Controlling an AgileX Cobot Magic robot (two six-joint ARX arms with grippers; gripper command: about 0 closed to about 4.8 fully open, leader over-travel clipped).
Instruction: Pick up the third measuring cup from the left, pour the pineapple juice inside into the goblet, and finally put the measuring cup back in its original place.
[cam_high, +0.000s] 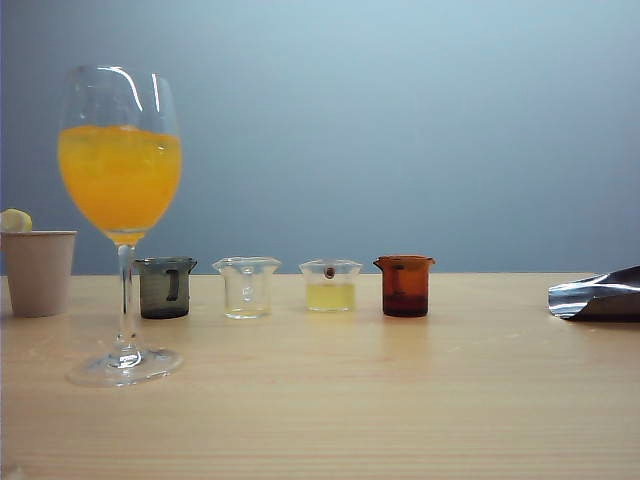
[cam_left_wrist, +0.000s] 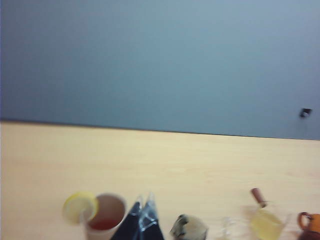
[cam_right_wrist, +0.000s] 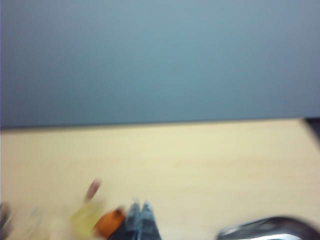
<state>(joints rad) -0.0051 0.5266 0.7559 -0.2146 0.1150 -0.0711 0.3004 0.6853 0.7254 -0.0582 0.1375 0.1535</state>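
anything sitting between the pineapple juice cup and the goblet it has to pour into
Yes. On the table, the clear empty cup and the dark grey cup stand in the row between the third measuring cup and the goblet. Carrying it above them looks clear.

The table (cam_high: 400, 400) is light wood-grain laminate with a smooth, semi-matt finish. The goblet (cam_high: 120, 150) is clear, glossy glass with bright highlights on the bowl. The third measuring cup (cam_high: 330, 285) is clear, smooth plastic, as is the cup (cam_high: 247, 287) beside it; the amber cup (cam_high: 405, 286) is translucent and glossy, the grey cup (cam_high: 165, 288) smoky. The paper cup (cam_high: 38, 272) is matt beige. The foil-like object (cam_high: 600, 296) is shiny and metallic.
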